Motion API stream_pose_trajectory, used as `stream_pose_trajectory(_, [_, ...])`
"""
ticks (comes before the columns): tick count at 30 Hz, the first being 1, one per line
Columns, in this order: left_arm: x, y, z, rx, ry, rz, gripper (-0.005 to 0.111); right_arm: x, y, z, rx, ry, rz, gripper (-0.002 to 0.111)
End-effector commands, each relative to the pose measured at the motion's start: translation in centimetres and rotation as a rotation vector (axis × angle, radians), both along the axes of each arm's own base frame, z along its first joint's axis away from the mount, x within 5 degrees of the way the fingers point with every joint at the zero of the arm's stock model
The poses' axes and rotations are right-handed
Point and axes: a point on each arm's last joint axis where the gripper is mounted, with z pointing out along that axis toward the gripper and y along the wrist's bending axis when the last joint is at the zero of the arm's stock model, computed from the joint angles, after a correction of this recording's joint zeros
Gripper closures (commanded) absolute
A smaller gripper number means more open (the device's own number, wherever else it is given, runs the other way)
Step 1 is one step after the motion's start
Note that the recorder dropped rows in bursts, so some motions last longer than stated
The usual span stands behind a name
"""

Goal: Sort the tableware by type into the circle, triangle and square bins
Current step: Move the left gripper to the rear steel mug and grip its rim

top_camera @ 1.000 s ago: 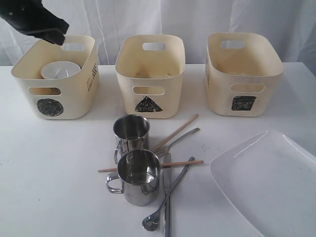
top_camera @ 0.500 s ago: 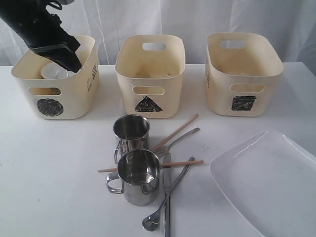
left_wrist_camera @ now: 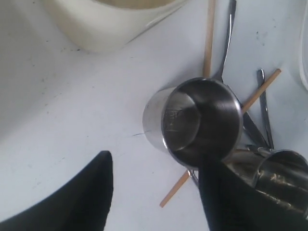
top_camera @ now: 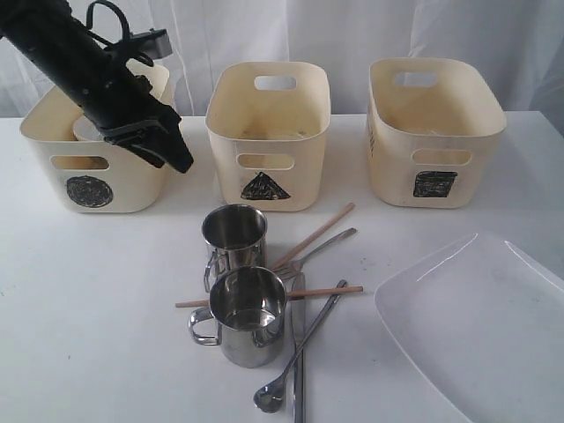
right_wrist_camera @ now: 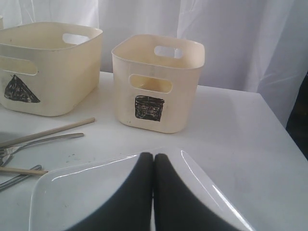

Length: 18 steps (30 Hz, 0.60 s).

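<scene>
My left gripper (top_camera: 176,159) hangs open and empty in front of the circle bin (top_camera: 88,172), between it and the triangle bin (top_camera: 267,132). In the left wrist view the left gripper (left_wrist_camera: 156,166) has nothing between its jaws, and the far steel mug (left_wrist_camera: 202,120) lies just beyond one finger (left_wrist_camera: 219,192). The near mug (top_camera: 249,313) stands in front of the far mug (top_camera: 234,233). Chopsticks (top_camera: 313,236), a fork (top_camera: 324,247), a knife (top_camera: 298,370) and a long spoon (top_camera: 304,348) lie crossed beside them. A white bowl (top_camera: 82,132) sits in the circle bin. My right gripper (right_wrist_camera: 153,156) is shut over the white plate (right_wrist_camera: 86,192).
The square bin (top_camera: 436,132) stands at the back right, also seen as the square bin (right_wrist_camera: 159,82) in the right wrist view. The plate (top_camera: 476,326) fills the front right corner. A white curtain hangs behind the table.
My left arm has swung from above the circle bin down and forward to the right, toward the mugs. The white bowl stays in the bin.
</scene>
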Motion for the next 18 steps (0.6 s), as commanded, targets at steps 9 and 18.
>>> stream_pose_trajectory(9, [-0.1, -3.4, -2.9, 0.011, 0.039, -0.064, 0.049, 0.0, 0.0, 0.0, 0.002, -0.002, 0.001, 0.108])
stream_pose_trajectory(18, [-0.1, -3.5, -3.2, 0.014, 0.051, -0.066, 0.049, 0.0, 0.0, 0.0, 0.002, -0.002, 0.001, 0.108])
